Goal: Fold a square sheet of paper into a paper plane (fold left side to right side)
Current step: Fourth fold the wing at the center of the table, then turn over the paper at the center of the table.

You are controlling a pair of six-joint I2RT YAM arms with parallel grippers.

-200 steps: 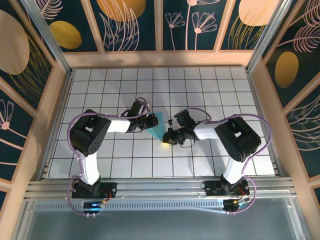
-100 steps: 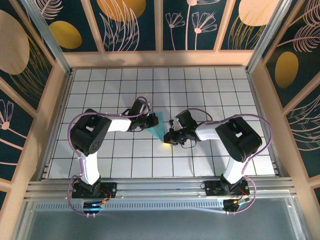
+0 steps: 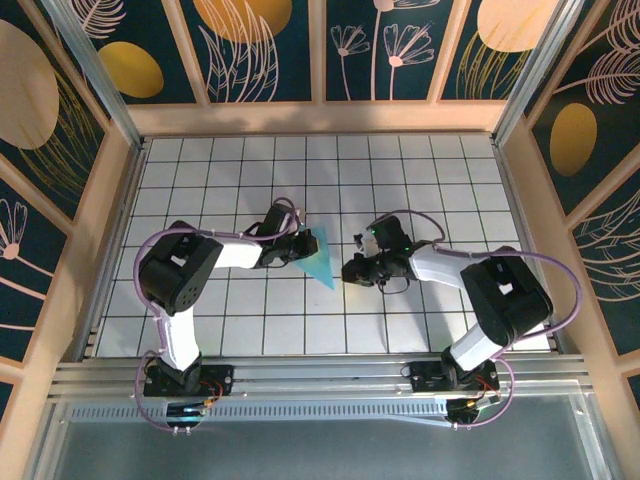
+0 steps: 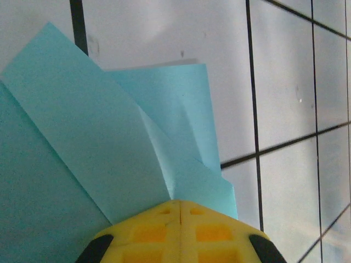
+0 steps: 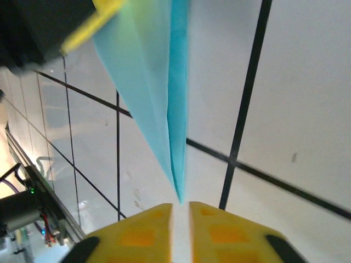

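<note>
The paper plane (image 3: 322, 258) is a slim teal-blue dart, its nose pointing toward the near right. My left gripper (image 3: 298, 250) is shut on its wide tail end. In the left wrist view the creased layers (image 4: 109, 142) fan out from the closed yellow tips of the left gripper (image 4: 180, 204). My right gripper (image 3: 352, 271) sits just right of the nose. In the right wrist view the right gripper (image 5: 180, 207) shows a narrow gap between its jaws, and the plane's nose (image 5: 176, 186) ends just short of that gap, touching neither finger.
The white tiled table (image 3: 420, 180) stretches all round the plane. Wooden walls with dark floral panels (image 3: 270, 60) close in the back and both sides. A metal rail (image 3: 320, 375) carrying the arm bases runs along the near edge.
My right gripper has parted its jaws, let go of the plane's nose and backed off a little to the right. The left gripper has kept its hold on the tail.
</note>
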